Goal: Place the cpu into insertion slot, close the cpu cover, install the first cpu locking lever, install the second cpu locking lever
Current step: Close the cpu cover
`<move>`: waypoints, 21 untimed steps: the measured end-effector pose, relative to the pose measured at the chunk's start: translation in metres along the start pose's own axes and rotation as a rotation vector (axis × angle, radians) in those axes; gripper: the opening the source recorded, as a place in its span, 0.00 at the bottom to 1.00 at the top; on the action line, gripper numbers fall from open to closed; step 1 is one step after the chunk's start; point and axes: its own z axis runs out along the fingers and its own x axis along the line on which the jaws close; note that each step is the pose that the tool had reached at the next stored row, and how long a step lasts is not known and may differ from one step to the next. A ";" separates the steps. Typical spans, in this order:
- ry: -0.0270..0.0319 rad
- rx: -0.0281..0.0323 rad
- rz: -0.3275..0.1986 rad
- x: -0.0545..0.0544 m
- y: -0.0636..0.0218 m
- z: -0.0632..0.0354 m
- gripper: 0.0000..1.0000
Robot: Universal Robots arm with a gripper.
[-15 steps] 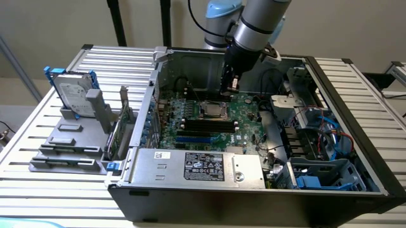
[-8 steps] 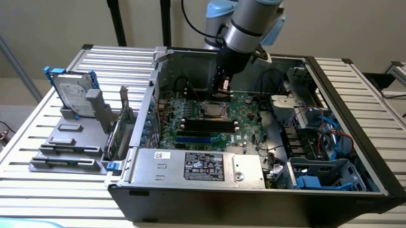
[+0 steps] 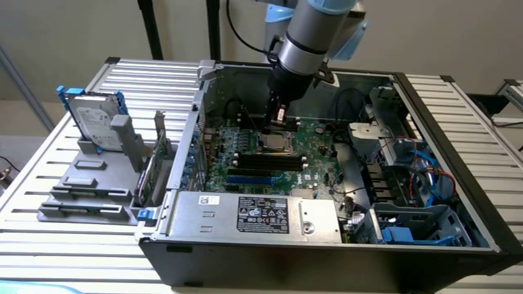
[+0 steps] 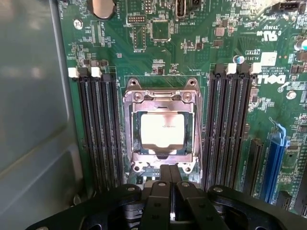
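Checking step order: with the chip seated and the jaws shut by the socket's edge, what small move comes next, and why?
Probably a slight downward press with the shut jaws on the cpu cover. The cpu already lies seated, the cover looks lowered around it, and the jaw tips sit at its edge. Whether the cover is locked down I cannot tell.

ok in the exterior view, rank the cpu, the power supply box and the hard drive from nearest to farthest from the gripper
Counting from the gripper in the exterior view:
1. cpu, right below it.
2. power supply box, nearer the camera and slightly toward the exterior view's left.
3. hard drive, standing upright far off at the exterior view's left.
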 end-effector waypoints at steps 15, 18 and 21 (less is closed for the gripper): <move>0.0008 0.0002 0.000 -0.003 -0.0050 0.0210 0.11; 0.0011 0.0002 0.000 -0.003 -0.0053 0.0234 0.11; 0.0013 0.0002 0.000 -0.003 -0.0055 0.0252 0.11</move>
